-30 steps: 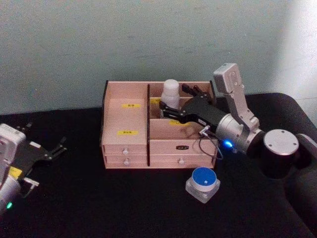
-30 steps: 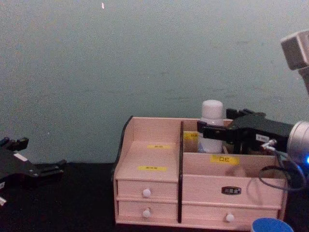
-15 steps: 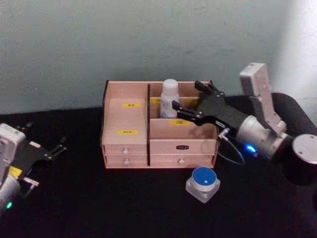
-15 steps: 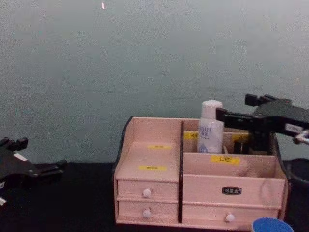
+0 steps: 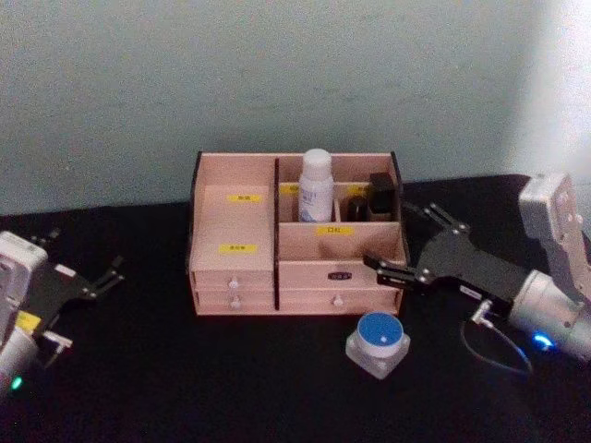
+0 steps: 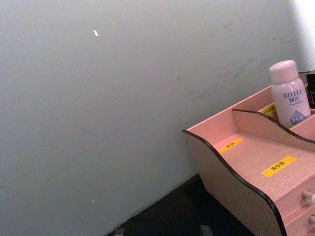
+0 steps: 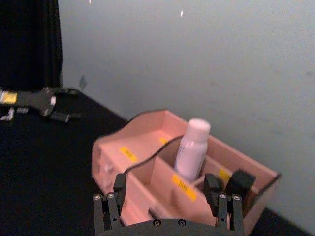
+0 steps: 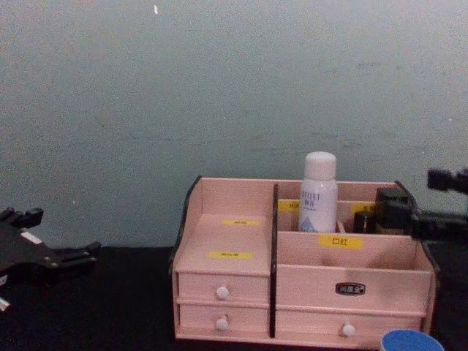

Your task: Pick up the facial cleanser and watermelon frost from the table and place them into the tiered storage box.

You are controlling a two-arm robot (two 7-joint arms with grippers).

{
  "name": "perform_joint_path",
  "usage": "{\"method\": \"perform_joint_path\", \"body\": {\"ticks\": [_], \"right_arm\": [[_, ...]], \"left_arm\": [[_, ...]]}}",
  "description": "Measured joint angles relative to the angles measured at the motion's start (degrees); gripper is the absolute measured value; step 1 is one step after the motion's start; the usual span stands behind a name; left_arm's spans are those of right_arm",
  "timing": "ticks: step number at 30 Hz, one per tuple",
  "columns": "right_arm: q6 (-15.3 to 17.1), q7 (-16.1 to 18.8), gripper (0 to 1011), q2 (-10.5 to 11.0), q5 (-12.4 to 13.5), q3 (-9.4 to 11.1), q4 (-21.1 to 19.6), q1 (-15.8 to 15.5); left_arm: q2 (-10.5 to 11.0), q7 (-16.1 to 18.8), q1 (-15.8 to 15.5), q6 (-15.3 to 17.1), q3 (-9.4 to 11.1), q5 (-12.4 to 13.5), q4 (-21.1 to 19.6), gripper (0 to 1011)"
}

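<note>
The facial cleanser (image 5: 316, 184) (image 8: 319, 191) (image 6: 289, 93) (image 7: 192, 149) stands upright in the back right compartment of the tiered storage box (image 5: 231, 217) (image 8: 234, 234) (image 6: 246, 157) (image 7: 147, 172). On the black table in front of the box's right end sits the watermelon frost (image 5: 378, 343), its blue lid (image 8: 411, 341) showing at the chest view's lower edge. My right gripper (image 5: 397, 233) (image 7: 166, 183) (image 8: 424, 197) hovers open and empty just right of the box, behind the jar. My left gripper (image 5: 83, 251) (image 8: 58, 234) rests open at the far left.
Small dark bottles (image 5: 380, 194) (image 8: 391, 205) (image 7: 241, 182) stand in the box's back right corner next to the cleanser. A grey wall runs close behind the box. Black table stretches left and front of the box.
The right gripper has drawn back from around the cleanser, out of the box, to the right. The cleanser stays standing in the compartment. The left arm has not moved.
</note>
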Motion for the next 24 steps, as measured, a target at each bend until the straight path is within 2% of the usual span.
{"method": "perform_joint_path", "body": {"ticks": [2, 10, 16, 24], "right_arm": [[0.77, -0.16, 1000, 1.73, 0.64, 0.48, -2.08, -2.45], [3.3, 0.34, 1000, 4.65, 2.6, 0.64, -4.05, -6.13], [5.15, 0.8, 1000, 5.72, 3.41, -0.48, -4.04, -6.87], [7.64, 1.32, 1000, 6.22, 3.65, -3.06, -2.01, -5.55]], "left_arm": [[0.0, 0.0, 0.0, 0.0, 0.0, 0.0, 0.0, 1001], [0.0, 0.0, 0.0, 0.0, 0.0, 0.0, 0.0, 1001], [0.0, 0.0, 0.0, 0.0, 0.0, 0.0, 0.0, 1001], [0.0, 0.0, 0.0, 0.0, 0.0, 0.0, 0.0, 1001]]}}
